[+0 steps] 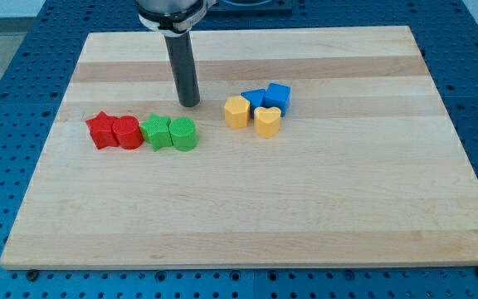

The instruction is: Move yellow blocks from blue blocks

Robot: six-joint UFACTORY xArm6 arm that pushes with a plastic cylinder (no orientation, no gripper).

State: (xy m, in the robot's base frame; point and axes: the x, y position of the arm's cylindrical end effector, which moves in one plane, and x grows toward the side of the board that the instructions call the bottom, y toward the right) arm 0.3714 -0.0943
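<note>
Two yellow blocks touch two blue blocks in the middle of the board's far half. The yellow hexagon-like block [236, 112] sits at the left of the cluster and the yellow heart block [266, 121] at its bottom. A blue block [256, 99] lies between them, with a blue cube [278, 95] at the upper right. My tip [189, 103] rests on the board left of the yellow hexagon-like block, a short gap apart, and just above the green pair.
A red star block [101, 130] and a red cylinder [127, 132] sit in a row with a green star block [156, 132] and a green cylinder [183, 133] at the view's left. The wooden board [247, 216] lies on a blue perforated table.
</note>
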